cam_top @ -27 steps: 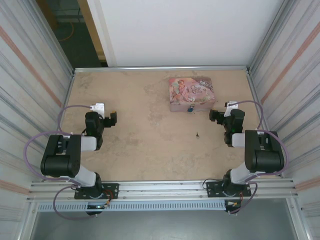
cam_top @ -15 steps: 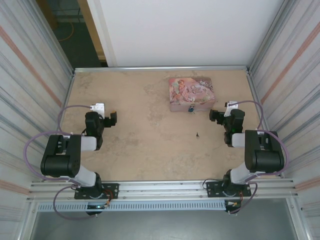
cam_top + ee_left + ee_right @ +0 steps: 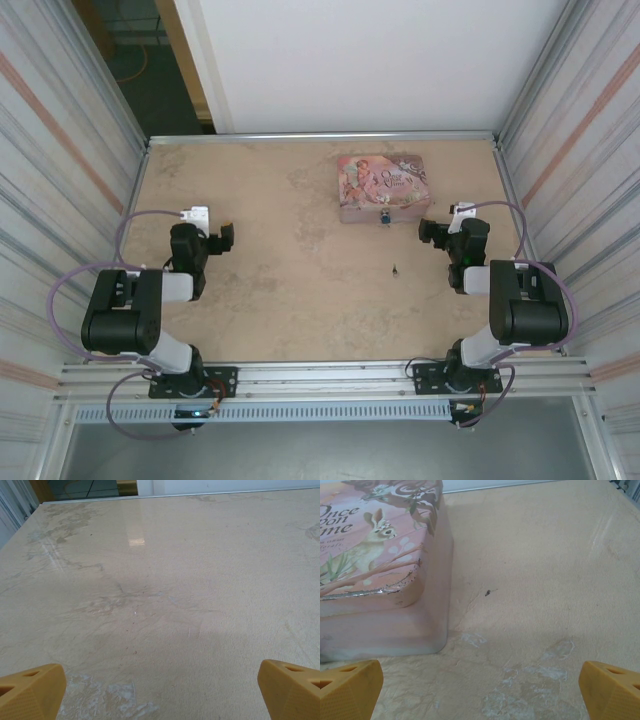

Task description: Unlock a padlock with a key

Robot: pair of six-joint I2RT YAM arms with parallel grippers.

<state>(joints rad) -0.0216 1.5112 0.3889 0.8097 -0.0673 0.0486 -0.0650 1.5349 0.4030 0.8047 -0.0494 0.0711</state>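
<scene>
While the padlock [image 3: 382, 216] sits by the pink tin [image 3: 385, 180], the key [image 3: 395, 269] lies apart.

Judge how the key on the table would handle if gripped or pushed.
The key is a tiny dark sliver lying on the table, so it likely slides when nudged rather than rolls. Being so thin, it is probably light and hard to pinch.
</scene>
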